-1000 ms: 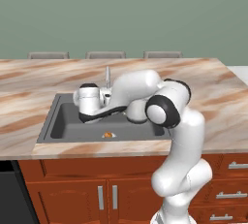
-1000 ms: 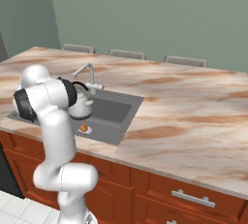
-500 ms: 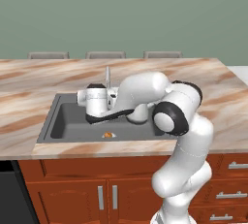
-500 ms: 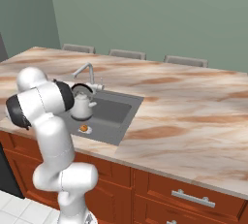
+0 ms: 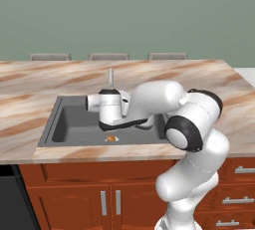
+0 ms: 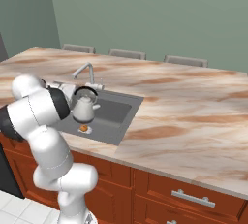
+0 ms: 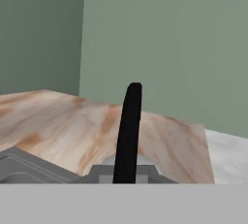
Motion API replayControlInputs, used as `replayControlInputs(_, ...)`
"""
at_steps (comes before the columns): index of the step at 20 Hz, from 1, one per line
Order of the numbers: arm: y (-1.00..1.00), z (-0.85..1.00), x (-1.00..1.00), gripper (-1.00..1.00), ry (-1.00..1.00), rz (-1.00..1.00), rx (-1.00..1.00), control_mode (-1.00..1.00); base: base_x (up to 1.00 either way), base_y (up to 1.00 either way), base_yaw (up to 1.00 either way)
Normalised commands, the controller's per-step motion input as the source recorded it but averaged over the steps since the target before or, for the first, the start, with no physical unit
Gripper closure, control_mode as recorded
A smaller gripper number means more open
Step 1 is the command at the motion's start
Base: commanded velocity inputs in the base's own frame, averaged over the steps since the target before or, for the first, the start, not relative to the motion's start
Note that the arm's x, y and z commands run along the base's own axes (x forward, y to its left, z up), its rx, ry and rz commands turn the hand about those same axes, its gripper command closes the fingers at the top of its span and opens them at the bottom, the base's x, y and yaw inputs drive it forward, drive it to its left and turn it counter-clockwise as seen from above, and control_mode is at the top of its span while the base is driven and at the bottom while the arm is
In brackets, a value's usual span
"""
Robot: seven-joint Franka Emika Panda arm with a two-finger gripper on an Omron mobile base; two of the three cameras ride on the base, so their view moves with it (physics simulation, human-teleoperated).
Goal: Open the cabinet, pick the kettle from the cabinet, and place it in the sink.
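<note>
I've got the kettle [image 6: 84, 107] clamped by its thin black handle [image 7: 129, 131]; the jaws are pinched narrow on it, and in the hand view the handle stands straight up the middle. Since a second ago the arm has swung the kettle further right along the sink [image 5: 64, 124] and stretched out lower. The kettle was already over the right part of the basin; now it hangs slightly further right and nearer the front, right of the faucet [image 5: 110, 77]. In the left base view the kettle [image 5: 108, 109] still seems to sit off the basin floor, though I can't tell for sure whether the bottom touches. A small orange item [image 5: 111, 138] lies on the sink floor, just below and in front of the kettle. The marbled worktop [image 6: 184, 116] runs all round.

My read: cabinet and pick steps are done, placing is nearly there. What remains is lowering it a bit and letting go. Risk: setting it down on the orange item so that it tips. I'd drop it slightly behind that.
</note>
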Motion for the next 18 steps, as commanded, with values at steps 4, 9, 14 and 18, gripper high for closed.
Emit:
replayControlInputs(4,-0.12,-0.18,0.06,1.0,0.01,0.01,0.0,-1.0,0.0,0.0,0.0)
replayControlInputs(9,-0.09,-0.18,0.13,1.0,0.03,0.0,0.0,-1.0,0.0,0.0,0.0)
replayControlInputs(14,-0.01,-0.17,0.25,1.0,0.04,0.0,0.0,-1.0,0.0,0.0,0.0)
replayControlInputs(18,0.0,-0.17,0.31,1.0,0.03,0.0,-0.05,-1.0,0.0,0.0,0.0)
